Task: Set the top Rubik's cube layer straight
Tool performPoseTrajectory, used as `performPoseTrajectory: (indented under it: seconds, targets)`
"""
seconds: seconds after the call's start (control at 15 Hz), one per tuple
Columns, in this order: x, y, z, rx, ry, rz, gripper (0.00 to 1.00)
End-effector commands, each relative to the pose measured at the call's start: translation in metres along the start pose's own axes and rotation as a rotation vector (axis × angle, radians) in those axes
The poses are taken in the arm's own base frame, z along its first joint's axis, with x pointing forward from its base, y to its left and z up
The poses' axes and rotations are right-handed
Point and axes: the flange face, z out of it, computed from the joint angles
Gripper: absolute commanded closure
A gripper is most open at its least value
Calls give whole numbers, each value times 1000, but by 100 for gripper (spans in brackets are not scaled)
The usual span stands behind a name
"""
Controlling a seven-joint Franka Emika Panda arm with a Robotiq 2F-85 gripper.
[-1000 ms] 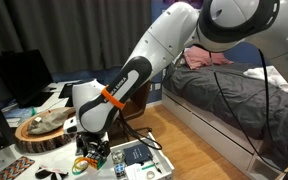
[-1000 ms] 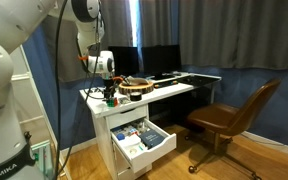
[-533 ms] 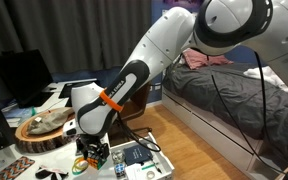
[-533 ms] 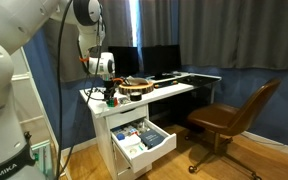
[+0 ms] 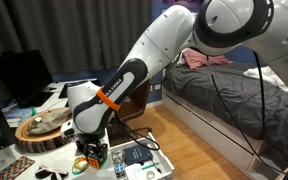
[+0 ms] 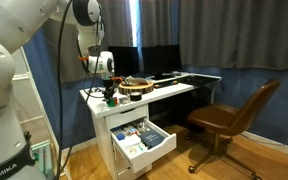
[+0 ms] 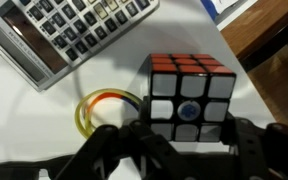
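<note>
The Rubik's cube (image 7: 189, 92) stands on the white desk (image 7: 24, 130). In the wrist view its red-orange face points up and its white face with a blue centre mark looks at the camera. My gripper (image 7: 187, 132) is down over it, one dark finger pressed against each side of the cube's near part, so it is shut on the cube. In both exterior views the gripper (image 5: 91, 157) (image 6: 111, 94) hangs straight down at the desk's near corner, and the cube (image 5: 85, 165) shows only as a small coloured patch under it.
A calculator (image 7: 74, 35) lies behind the cube and a yellow ring (image 7: 84, 112) lies to its left. A wooden bowl (image 5: 44, 125), monitors (image 6: 154, 60), an open drawer (image 6: 139, 140), a chair (image 6: 229, 125) and a bed (image 5: 234, 90) stand around.
The arm's white lower link has shifted slightly to the left in an exterior view. The gripper has stayed down at the cube.
</note>
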Motion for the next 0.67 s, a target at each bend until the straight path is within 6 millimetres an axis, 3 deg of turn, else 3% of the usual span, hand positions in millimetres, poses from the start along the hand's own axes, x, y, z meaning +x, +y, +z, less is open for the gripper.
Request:
performPoseTrajectory:
  seconds: [0.0, 0.07, 0.13, 0.33, 0.6]
  targets:
    - [5, 6, -4, 18, -34, -11, 62]
    - [5, 6, -4, 18, -36, -12, 62]
    - [6, 6, -5, 18, -35, -13, 12]
    - [6, 8, -7, 7, -28, -13, 1]
    - [8, 8, -22, -18, 6, 0, 0]
